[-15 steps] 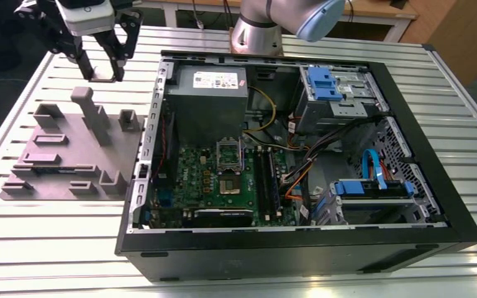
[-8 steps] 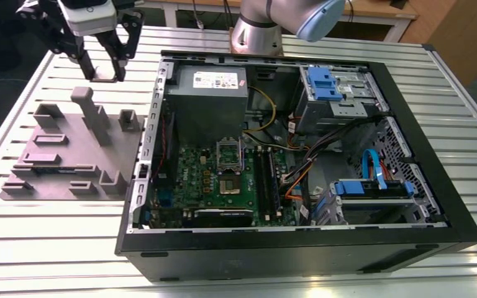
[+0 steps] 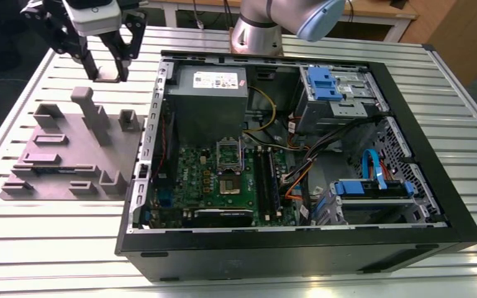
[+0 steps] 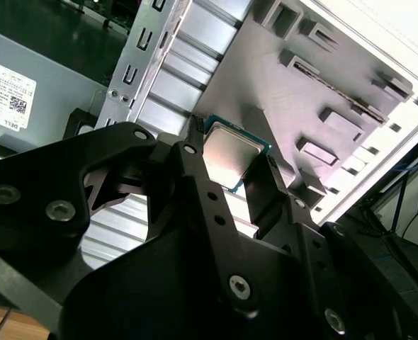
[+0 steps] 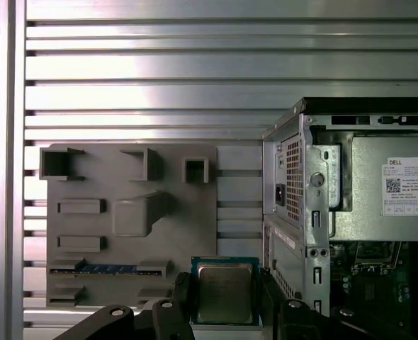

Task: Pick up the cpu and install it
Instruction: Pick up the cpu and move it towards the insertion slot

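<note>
your gripper (image 3: 110, 74) pinches the cpu (image 5: 224, 290) by its edges, up in the air above the grey tray (image 3: 72, 155), beside the open computer case (image 3: 305, 248) on the worktop (image 3: 48, 248).

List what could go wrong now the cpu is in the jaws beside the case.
1. The cpu is pinched only by its edges between the jaws; it could slip or tilt in transit.
2. The case wall stands between it and the motherboard; a low path may clip it.

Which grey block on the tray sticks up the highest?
The narrow post, seen just under the gripper in the exterior view; the gripper holds the chip. Everything else on the tray stands lower.
</note>
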Controlling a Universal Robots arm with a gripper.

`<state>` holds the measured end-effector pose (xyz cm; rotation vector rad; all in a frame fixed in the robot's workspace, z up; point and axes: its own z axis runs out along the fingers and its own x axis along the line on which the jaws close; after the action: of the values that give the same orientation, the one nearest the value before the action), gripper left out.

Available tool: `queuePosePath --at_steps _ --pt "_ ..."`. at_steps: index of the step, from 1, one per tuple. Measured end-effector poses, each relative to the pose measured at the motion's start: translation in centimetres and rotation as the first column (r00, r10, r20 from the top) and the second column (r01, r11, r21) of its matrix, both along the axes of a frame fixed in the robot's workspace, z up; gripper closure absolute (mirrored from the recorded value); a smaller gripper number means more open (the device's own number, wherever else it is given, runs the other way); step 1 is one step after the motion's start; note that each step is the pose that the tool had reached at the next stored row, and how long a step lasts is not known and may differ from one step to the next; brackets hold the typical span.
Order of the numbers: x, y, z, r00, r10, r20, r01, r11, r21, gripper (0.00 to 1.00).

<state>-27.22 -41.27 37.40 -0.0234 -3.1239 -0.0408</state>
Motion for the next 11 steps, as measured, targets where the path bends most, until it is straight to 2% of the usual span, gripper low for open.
queuePosePath --at_steps 11 --pt "0.66 0.00 0.00 1.0000 0.000 0.0000 0.000 1.0000 0.0000 0.53"
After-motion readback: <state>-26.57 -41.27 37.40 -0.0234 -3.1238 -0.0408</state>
